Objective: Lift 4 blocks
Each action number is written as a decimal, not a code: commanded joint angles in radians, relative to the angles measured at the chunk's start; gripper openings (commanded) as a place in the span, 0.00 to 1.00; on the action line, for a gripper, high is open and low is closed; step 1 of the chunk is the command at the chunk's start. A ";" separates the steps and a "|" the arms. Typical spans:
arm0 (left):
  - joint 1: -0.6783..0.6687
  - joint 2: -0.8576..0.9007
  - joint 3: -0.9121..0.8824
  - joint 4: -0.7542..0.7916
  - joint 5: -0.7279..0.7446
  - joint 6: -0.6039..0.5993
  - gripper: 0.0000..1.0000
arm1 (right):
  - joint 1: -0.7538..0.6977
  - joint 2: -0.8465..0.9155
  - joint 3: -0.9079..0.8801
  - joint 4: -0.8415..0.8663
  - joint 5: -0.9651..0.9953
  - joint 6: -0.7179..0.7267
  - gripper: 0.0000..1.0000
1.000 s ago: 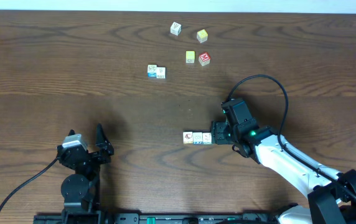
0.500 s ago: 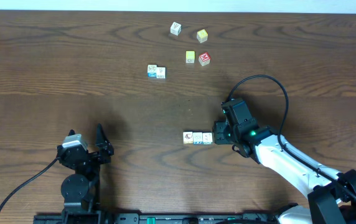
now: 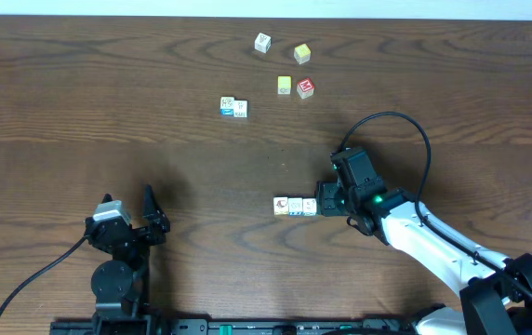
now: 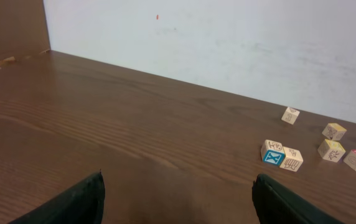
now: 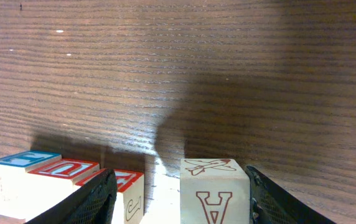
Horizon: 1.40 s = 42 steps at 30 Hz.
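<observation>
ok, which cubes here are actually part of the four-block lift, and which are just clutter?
Job: row of alphabet blocks by the right hand; A block between its fingers.
Lying about: two yellow cubes; red-topped cube; white cube; side-by-side pair of cubes.

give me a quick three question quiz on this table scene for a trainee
1. True or false: the left tool holds a block.
2. Which letter shows on the block standing inside the right tool? a) A b) X c) M
3. In the overhead view, how many loose blocks lie beyond the touching pair?
Key: 1 false, it is open and empty; 2 a; 3 four.
</observation>
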 commanded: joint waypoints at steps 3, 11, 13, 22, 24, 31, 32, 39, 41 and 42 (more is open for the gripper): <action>0.004 -0.002 -0.024 -0.032 -0.005 0.002 0.77 | 0.004 0.009 0.017 -0.036 0.032 0.001 0.60; 0.004 -0.002 -0.024 -0.032 -0.005 0.002 0.76 | 0.004 0.009 0.031 -0.049 0.051 0.001 0.62; 0.004 -0.002 -0.024 -0.032 -0.005 0.002 0.76 | 0.004 0.009 0.045 -0.050 0.051 0.001 0.64; 0.004 -0.002 -0.024 -0.032 -0.005 0.002 0.76 | 0.004 0.009 0.083 -0.050 0.051 -0.003 0.66; 0.004 -0.002 -0.024 -0.032 -0.005 0.002 0.76 | 0.004 0.009 0.083 -0.055 0.051 -0.003 0.55; 0.004 -0.002 -0.024 -0.032 -0.005 0.002 0.77 | 0.004 0.009 0.083 -0.087 0.060 -0.003 0.60; 0.004 -0.002 -0.024 -0.032 -0.005 0.002 0.77 | 0.004 0.009 0.083 -0.088 0.059 -0.002 0.60; 0.004 -0.002 -0.024 -0.032 -0.005 0.002 0.76 | 0.004 0.009 0.082 -0.100 0.063 -0.002 0.61; 0.004 -0.002 -0.024 -0.032 -0.005 0.002 0.77 | 0.004 0.009 0.080 -0.100 0.070 -0.002 0.61; 0.004 -0.002 -0.024 -0.032 -0.005 0.002 0.76 | 0.004 0.009 0.079 -0.100 0.076 -0.002 0.61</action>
